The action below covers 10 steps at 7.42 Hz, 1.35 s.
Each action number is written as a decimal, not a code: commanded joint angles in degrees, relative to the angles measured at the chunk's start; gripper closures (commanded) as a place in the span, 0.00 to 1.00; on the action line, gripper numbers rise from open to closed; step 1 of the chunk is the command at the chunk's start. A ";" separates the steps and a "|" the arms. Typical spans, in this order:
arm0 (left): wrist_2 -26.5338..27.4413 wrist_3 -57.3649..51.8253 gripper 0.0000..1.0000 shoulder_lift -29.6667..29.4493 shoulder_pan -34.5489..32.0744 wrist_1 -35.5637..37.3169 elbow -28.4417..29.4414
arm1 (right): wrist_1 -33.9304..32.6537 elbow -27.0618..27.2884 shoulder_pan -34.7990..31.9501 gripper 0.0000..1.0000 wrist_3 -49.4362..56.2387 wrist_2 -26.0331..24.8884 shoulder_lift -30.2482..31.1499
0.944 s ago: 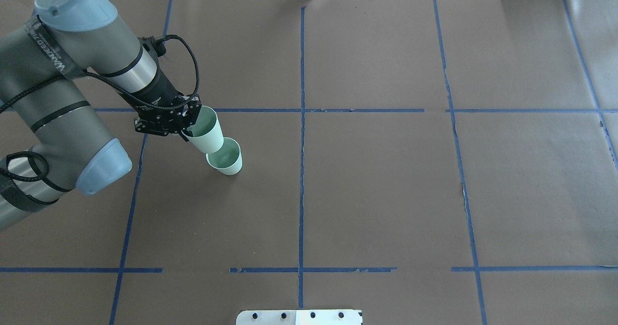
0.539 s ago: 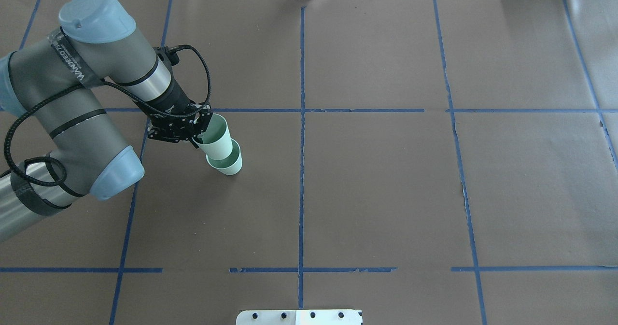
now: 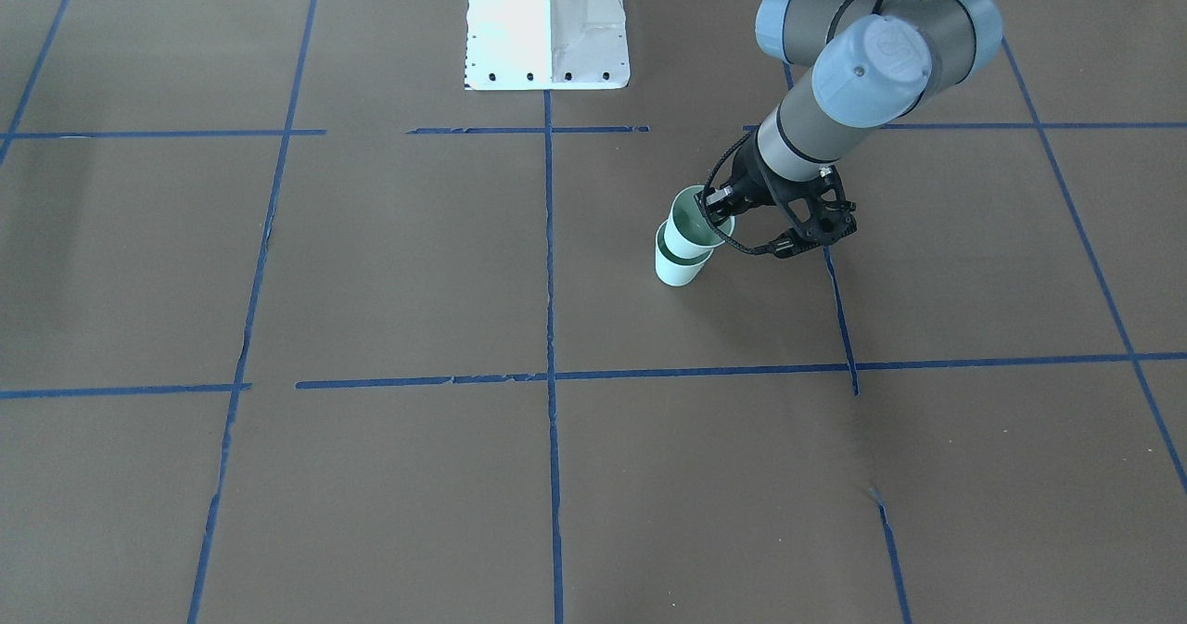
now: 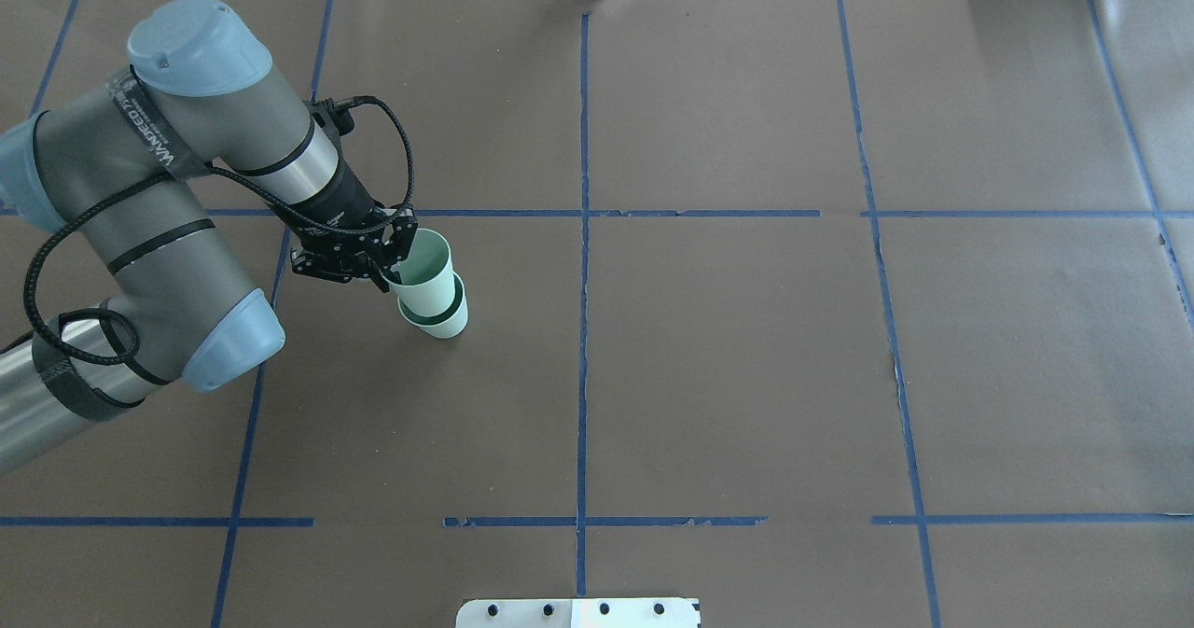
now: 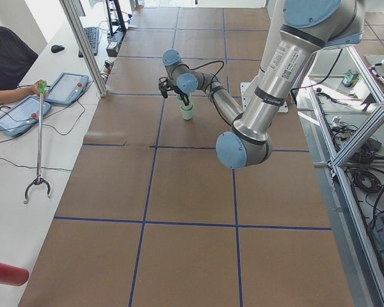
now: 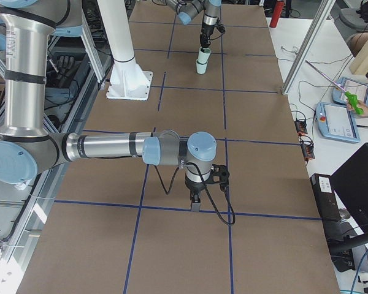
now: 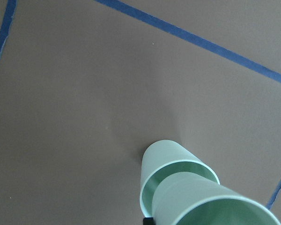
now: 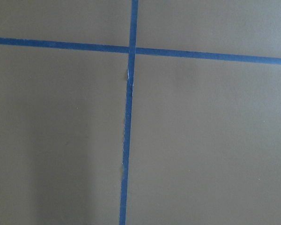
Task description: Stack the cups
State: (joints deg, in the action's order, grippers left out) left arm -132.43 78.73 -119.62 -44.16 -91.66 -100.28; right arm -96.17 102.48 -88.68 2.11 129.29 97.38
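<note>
Two pale mint-green cups are at the table's left half. The lower cup stands upright on the brown paper. The upper cup is tilted slightly, its base partly inside the lower cup. My left gripper is shut on the upper cup's rim. Both also show in the front view, with upper cup, lower cup and left gripper. The left wrist view shows the held cup entering the lower cup. My right gripper hangs over the paper far from the cups; I cannot tell whether it is open or shut.
The table is covered in brown paper with blue tape grid lines. The white robot base plate sits at the robot's edge. An operator with tablets and a grabber stick is beside the far edge.
My left gripper has moved right and down with the upper cup, from beside and above the standing cup to partly inside it.
</note>
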 commanded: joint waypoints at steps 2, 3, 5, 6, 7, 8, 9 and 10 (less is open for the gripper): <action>0.33 -0.24 0.00 0.53 -0.83 -1.42 -1.39 | -0.07 0.00 0.00 0.00 0.00 0.00 0.00; 0.24 -0.68 0.00 1.83 -3.10 -1.16 -3.93 | -0.07 0.00 0.00 0.00 0.00 0.00 0.00; 0.07 -7.65 0.00 4.38 -13.17 -0.80 -8.25 | 0.02 0.00 0.00 0.00 0.00 0.00 0.00; 0.07 -17.46 0.00 5.18 -18.45 1.81 -8.61 | 0.02 0.09 0.00 0.00 0.00 0.00 0.00; 0.07 -30.09 0.00 6.93 -20.68 7.67 -8.70 | -0.07 0.00 0.00 0.00 0.00 0.00 0.00; 0.15 -41.35 0.00 7.90 -23.74 12.25 -8.53 | 0.02 0.00 0.00 0.00 0.00 0.00 0.00; 0.16 -52.95 0.00 11.48 -29.08 14.38 -8.00 | 0.02 0.00 0.00 0.00 0.00 0.00 0.00; -0.71 -64.12 0.00 16.47 -33.49 13.88 -6.69 | 0.02 0.00 0.00 0.00 0.00 0.00 0.00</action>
State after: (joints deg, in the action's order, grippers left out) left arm -132.51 28.55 -108.18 -72.13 -78.91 -108.11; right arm -96.16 102.49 -88.68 2.11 129.29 97.38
